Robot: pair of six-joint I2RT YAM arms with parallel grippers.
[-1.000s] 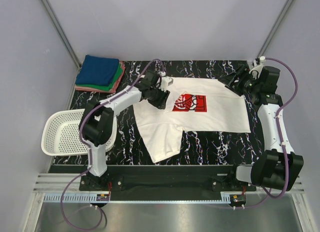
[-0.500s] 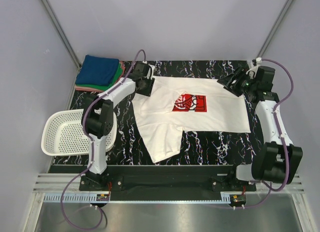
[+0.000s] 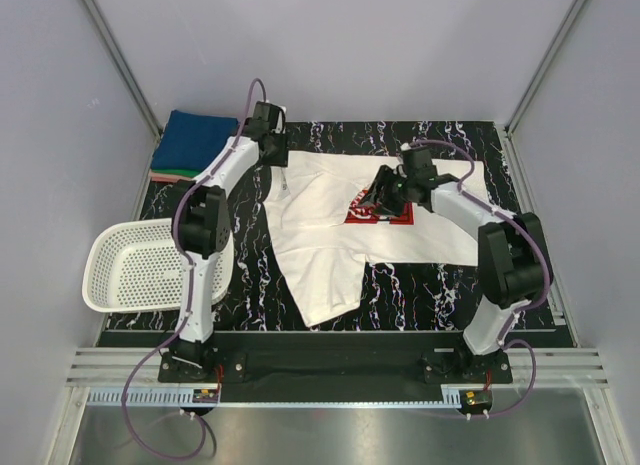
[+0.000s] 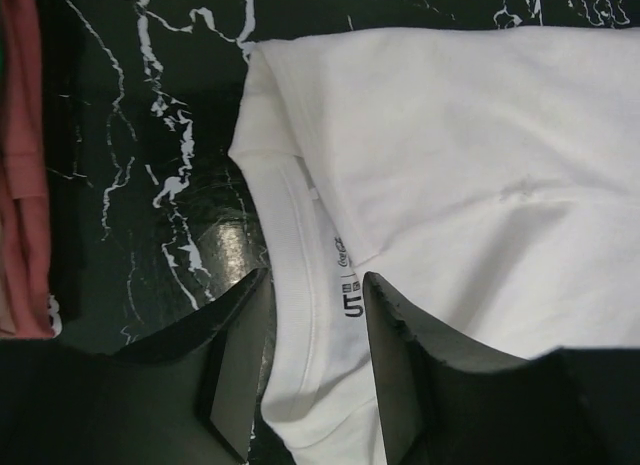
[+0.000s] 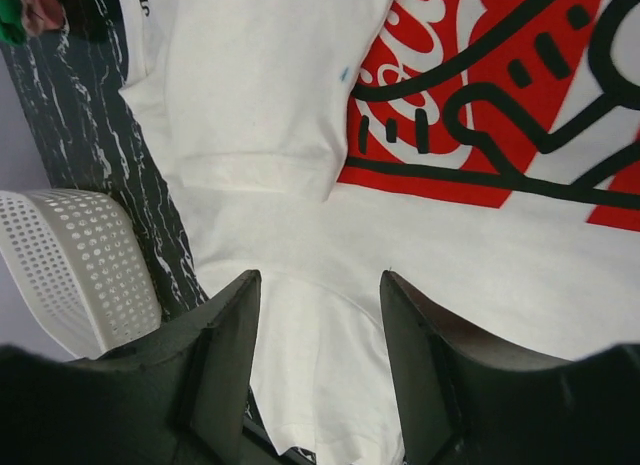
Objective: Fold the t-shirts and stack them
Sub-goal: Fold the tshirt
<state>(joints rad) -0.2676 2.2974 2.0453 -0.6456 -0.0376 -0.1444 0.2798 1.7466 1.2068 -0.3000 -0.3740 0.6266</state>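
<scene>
The white t-shirt (image 3: 400,235) lies spread on the black marbled table, red chest print (image 3: 381,207) facing up and one side trailing toward the front edge. My left gripper (image 3: 274,163) is open at the shirt's far left; in the left wrist view (image 4: 315,285) its jaws straddle the collar (image 4: 300,325) with the printed neck label. My right gripper (image 3: 384,199) is open and empty above the print; in the right wrist view (image 5: 320,285) its jaws hang over plain white cloth, print (image 5: 520,105) at upper right. Folded blue, green and pink shirts (image 3: 195,145) are stacked at the far left corner.
A white mesh basket (image 3: 125,265) stands at the table's left edge, also seen in the right wrist view (image 5: 60,275). The pink edge of the stack (image 4: 20,185) shows left of my left gripper. Grey walls close in the back and sides.
My left gripper has moved from the shirt's left part out to the collar at the far left. My right arm has swung from the far right corner to over the red print.
</scene>
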